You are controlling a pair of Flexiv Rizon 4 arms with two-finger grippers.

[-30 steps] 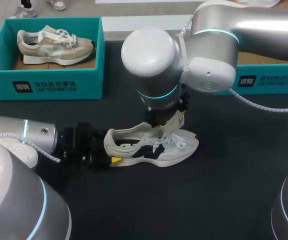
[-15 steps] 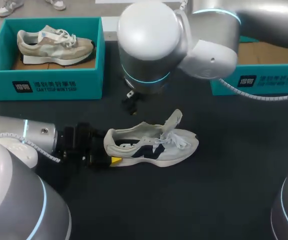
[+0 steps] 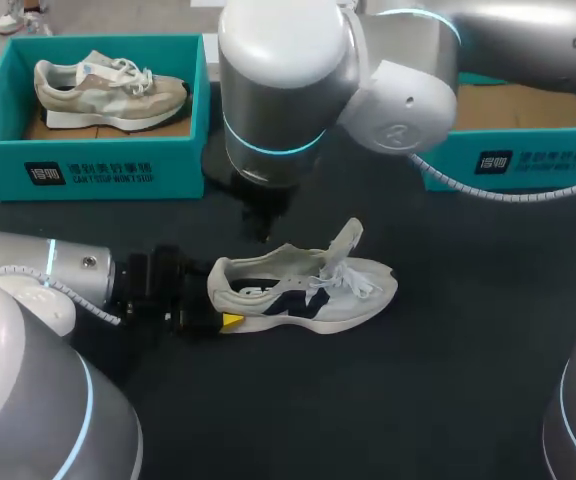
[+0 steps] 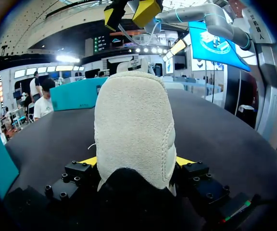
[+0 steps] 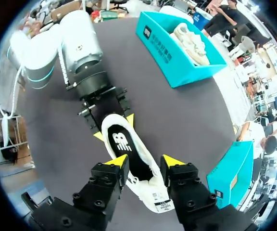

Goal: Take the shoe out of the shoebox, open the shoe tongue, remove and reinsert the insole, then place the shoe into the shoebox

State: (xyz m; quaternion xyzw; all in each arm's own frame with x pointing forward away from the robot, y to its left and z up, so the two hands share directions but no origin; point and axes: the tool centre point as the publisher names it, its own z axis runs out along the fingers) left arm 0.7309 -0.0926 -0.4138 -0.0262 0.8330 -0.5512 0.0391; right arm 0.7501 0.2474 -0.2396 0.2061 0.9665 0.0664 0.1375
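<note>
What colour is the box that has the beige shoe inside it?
Teal, a blue-green. The shoebox shows best in the head view.

Lighting bright and even from overhead: dark matte surface [image 3: 468, 380] takes it flatly, shoe [image 3: 308, 290] throws only a faint soft shadow along its sole, a darker shadow pools beneath the right arm [image 3: 288, 80], whose white shell carries broad soft highlights.
</note>
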